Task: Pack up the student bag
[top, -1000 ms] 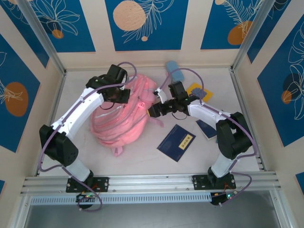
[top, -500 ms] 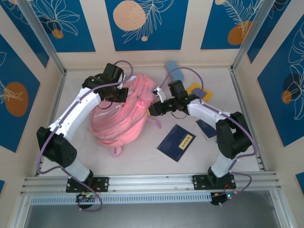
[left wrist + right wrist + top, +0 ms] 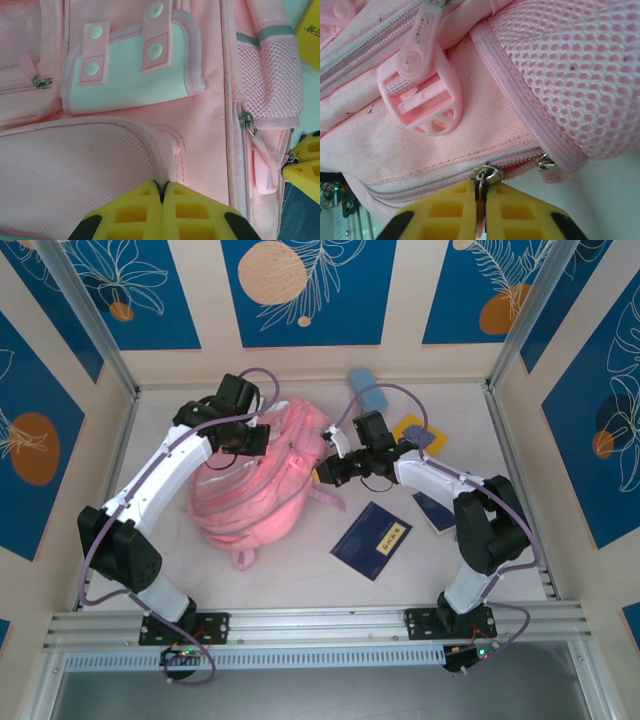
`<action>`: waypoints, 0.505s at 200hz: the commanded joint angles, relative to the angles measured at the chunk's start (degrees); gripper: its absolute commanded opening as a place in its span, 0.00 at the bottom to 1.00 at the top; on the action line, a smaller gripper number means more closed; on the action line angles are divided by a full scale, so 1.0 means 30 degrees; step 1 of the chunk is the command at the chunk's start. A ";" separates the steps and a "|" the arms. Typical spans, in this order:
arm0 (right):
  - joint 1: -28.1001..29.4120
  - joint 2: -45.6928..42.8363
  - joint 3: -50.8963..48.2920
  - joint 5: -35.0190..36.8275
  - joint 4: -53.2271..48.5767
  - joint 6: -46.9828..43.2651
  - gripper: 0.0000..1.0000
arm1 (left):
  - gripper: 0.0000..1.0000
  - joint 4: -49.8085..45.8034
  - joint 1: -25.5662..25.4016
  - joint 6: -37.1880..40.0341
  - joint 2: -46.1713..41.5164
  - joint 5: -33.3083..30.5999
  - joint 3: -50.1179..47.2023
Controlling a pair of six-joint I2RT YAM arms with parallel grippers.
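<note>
Between the two pairs of jaws, the student bag (image 3: 255, 485) lay flat on the tabletop (image 3: 300, 575), large, pink and soft, its side zip slightly open. The left jaws were closed, tips together against the bag's mesh panel (image 3: 75, 165); whether they pinched any fabric could not be told. The right jaws were clamped on a metal zipper pull (image 3: 487, 176) at the bag's side seam. Packing looked barely begun: the bag had yet to be opened fully and loaded. Beside and beyond the right jaws, outside the bag, lay a dark blue booklet (image 3: 371, 540), a second blue book (image 3: 435, 510), a yellow book (image 3: 412, 428) and a light-blue pencil case (image 3: 366, 390). The tabletop was pale and plain. Cream walls with blue panels (image 3: 300, 290), orange discs and white leaf drawings enclosed it.
</note>
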 commanded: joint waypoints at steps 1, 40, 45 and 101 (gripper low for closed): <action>0.0463 -0.0484 -0.0422 -0.0698 -0.0039 0.0008 0.03 | 0.00 0.1985 0.0303 -0.0493 -0.0816 0.0523 0.0107; 0.1091 -0.0765 -0.0981 0.0189 0.0196 0.0287 0.00 | 0.00 0.2245 0.0362 -0.0997 -0.0583 0.0688 0.0150; 0.1228 -0.0826 -0.1059 0.0488 0.0196 0.0259 0.00 | 0.00 0.2321 0.0362 -0.1154 -0.0556 0.0684 0.0123; 0.3929 -0.1969 -0.2670 0.4514 0.0925 0.0463 0.00 | 0.00 0.4282 0.0334 -0.3417 0.0511 0.1699 -0.1034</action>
